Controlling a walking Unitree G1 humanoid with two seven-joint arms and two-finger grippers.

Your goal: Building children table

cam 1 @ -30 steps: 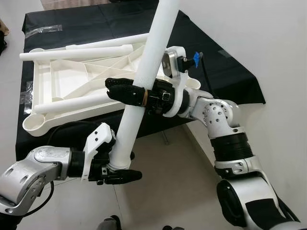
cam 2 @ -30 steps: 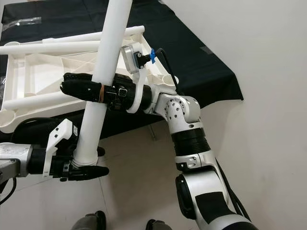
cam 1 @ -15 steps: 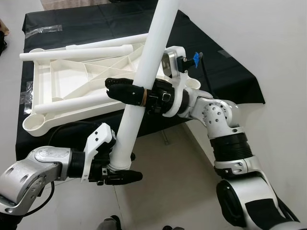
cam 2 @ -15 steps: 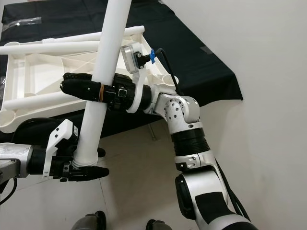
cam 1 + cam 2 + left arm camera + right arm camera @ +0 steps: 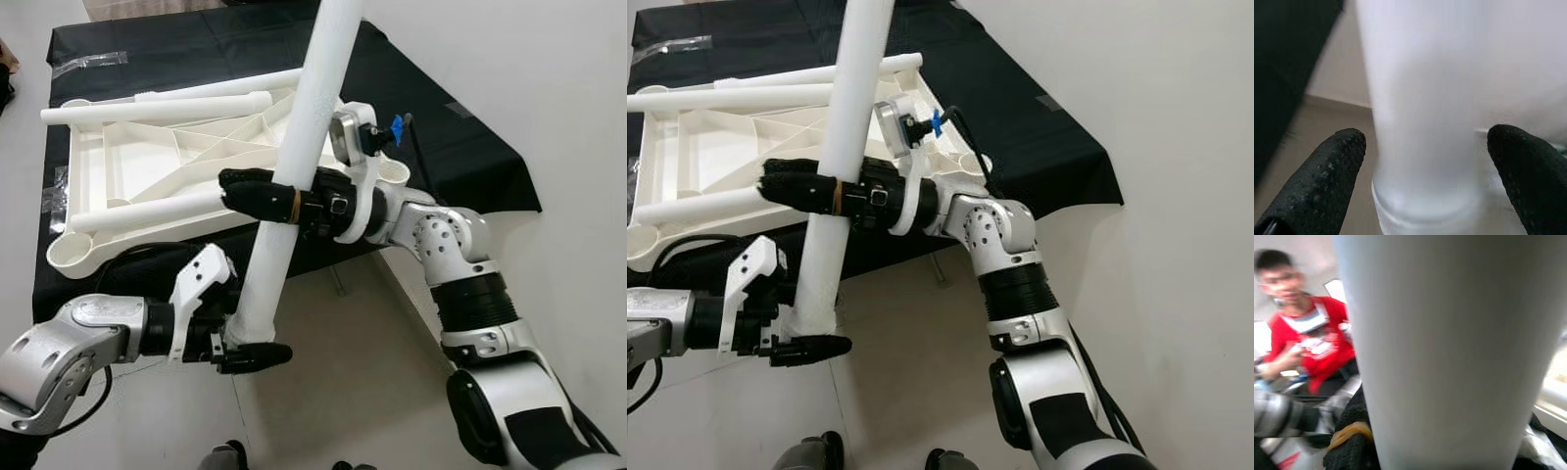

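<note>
The right gripper (image 5: 257, 195) is clamped sideways around the middle of a long white table leg (image 5: 294, 176), its black fingers (image 5: 794, 186) closed on the tube from both sides, a tan rubber band showing on one of them where it meets the leg. Below it along the same tube, the left gripper (image 5: 247, 348) sits at the leg's bottom end – in the left wrist view its two black fingertips (image 5: 1332, 161) stand one on either side of the ringed foot of the leg, very near its sides, though whether they press on it I cannot tell from the blur. The leg runs from that low gripper up past the right one, tilted, with its top leaning away from the robot and out of the top of the head views. Just behind the right gripper lies the white tabletop (image 5: 127, 166), upside down with its ribbed underside showing, resting on a black cloth (image 5: 196, 49) that covers the surface under it. Other white legs lie on it – two (image 5: 157, 106) along its far edge and one (image 5: 147, 209) along its near edge, just beyond the right gripper's fingertips. Round sockets show at the tabletop's corners. Beneath both grippers is pale floor (image 5: 333, 392). In the right wrist view, past the tube, a blurred person in a red top (image 5: 1308, 338) is seated.
</note>
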